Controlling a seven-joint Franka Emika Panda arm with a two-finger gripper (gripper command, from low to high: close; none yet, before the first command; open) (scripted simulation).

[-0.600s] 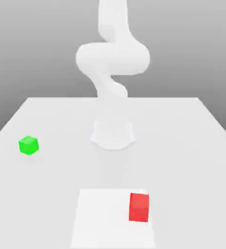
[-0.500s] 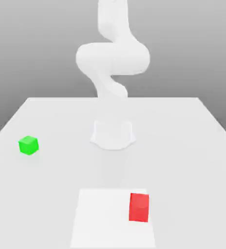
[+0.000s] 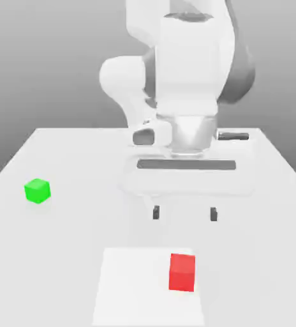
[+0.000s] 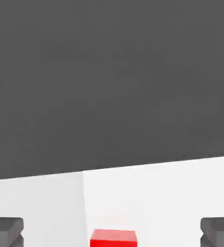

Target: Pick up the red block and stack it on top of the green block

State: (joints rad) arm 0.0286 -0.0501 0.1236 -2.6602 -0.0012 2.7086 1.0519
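The tool (image 3: 184, 213), fingers spread wide and empty, has just come into sight above the worktop (image 3: 61, 255), nearer the red block (image 3: 182, 272) than the green block (image 3: 37, 190), so the pickup is starting.

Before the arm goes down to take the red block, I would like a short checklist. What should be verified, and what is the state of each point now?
1. Gripper open: ok, its two fingertips stand wide apart.
2. Gripper empty: ok, nothing sits between the fingertips.
3. Red block free to grasp: ok, it lies alone on the white table, with nothing beside or on it.
4. Gripper lined up with the red block: ok roughly; in the hand view the block sits between the two fingers.
5. Gripper down at the block: not ok, it hangs above the table, apart from the block.
6. Green block top free for stacking: ok, nothing on it.
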